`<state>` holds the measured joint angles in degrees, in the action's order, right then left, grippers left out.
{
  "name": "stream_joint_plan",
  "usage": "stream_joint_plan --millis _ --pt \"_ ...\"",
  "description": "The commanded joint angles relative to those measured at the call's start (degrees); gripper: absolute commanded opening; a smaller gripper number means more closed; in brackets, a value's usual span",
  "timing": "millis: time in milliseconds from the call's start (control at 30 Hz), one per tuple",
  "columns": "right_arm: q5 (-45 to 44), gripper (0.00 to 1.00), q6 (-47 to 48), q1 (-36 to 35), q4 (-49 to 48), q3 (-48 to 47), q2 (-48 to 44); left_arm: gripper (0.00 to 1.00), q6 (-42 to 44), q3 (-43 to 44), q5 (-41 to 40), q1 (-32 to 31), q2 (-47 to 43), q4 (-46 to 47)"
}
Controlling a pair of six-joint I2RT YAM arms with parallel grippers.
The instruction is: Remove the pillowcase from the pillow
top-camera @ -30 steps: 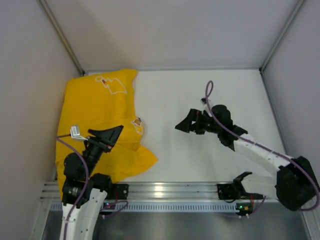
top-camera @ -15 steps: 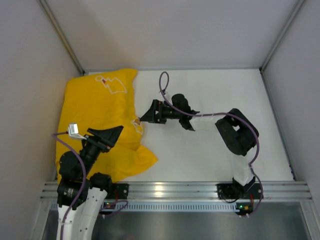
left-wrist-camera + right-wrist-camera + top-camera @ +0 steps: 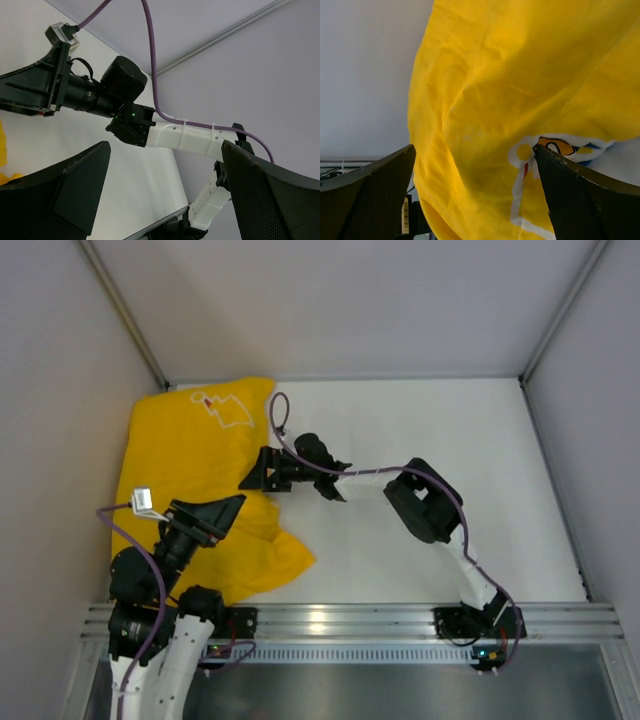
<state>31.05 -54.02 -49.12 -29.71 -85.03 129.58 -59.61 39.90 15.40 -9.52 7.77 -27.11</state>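
**While both jaws stand wide: pillowcase at counter's left**

Pillowcase (image 3: pixel 190 460), yellow, wrinkled, lies on counter (image 3: pixel 420 430) beside the left wall. Right gripper (image 3: pixel 252 472): jaws wide, at its right edge. Left gripper (image 3: pixel 238 512): jaws wide, over its near part.

A white worktop (image 3: pixel 450 420) fills the middle of the top view, matt and plain. Grey walls stand on three sides of it: a back wall (image 3: pixel 340 300) along its far edge, a left wall (image 3: pixel 50 440) and a right wall (image 3: pixel 600 460). A slanted metal strut (image 3: pixel 125 315) rises from the worktop's far left corner and another (image 3: pixel 562 310) from its far right corner. A ribbed aluminium rail (image 3: pixel 340 620) runs along the worktop's near edge, with a perforated strip (image 3: pixel 330 652) just beyond it.
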Motion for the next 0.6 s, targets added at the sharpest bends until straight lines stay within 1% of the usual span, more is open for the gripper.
stream_joint_plan --millis 0,67,100,133,200,233,300,333,367,400,433,533,567 --pt "-3.7 0.99 3.4 -3.5 9.1 -9.8 3.7 0.95 0.6 2.6 1.1 0.3 0.4 0.7" --pt "-7.7 1.00 7.3 -4.8 15.5 -13.8 5.2 0.95 0.4 2.6 1.2 0.3 0.5 0.7" --pt "-9.3 1.00 8.5 -6.3 21.8 -17.8 6.6 0.95 0.3 2.6 1.2 0.3 0.4 0.7" --pt "-12.7 1.00 9.6 -6.9 24.7 -19.5 7.3 0.95 0.3 2.6 1.2 0.3 0.3 0.7" --pt "-15.8 0.99 12.2 -8.2 28.9 -23.0 8.9 0.95 0.0 2.6 1.4 0.3 0.2 0.6" --pt "-19.1 0.97 12.8 -8.4 32.8 -23.6 9.4 0.95 0.0 2.6 1.4 0.4 0.2 0.7" --pt "-21.9 0.84 13.1 -7.9 34.3 -23.0 10.0 0.94 -0.1 2.8 1.7 0.3 0.2 0.6" --pt "-22.1 0.72 12.8 -7.6 34.5 -22.4 9.9 0.94 -0.1 2.9 1.7 0.3 0.2 0.6" --pt "-22.1 0.38 12.2 -7.1 34.5 -21.8 10.2 0.94 -0.1 3.1 1.6 0.4 0.3 0.5" --pt "-20.9 0.25 12.2 -6.1 34.5 -21.3 10.3 0.94 0.0 3.3 1.5 0.3 0.3 0.3" --pt "-20.1 0.01 12.1 -5.5 34.5 -21.1 10.4 0.94 0.2 3.3 1.4 0.4 0.4 0.1" --pt "-18.9 0.00 13.0 -3.4 34.3 -18.2 8.5 0.94 0.3 3.6 0.7 0.4 0.5 -1.1" --pt "-19.4 0.00 15.0 -2.9 34.2 -17.0 5.5 0.93 0.5 3.6 0.5 0.3 0.6 -1.5"
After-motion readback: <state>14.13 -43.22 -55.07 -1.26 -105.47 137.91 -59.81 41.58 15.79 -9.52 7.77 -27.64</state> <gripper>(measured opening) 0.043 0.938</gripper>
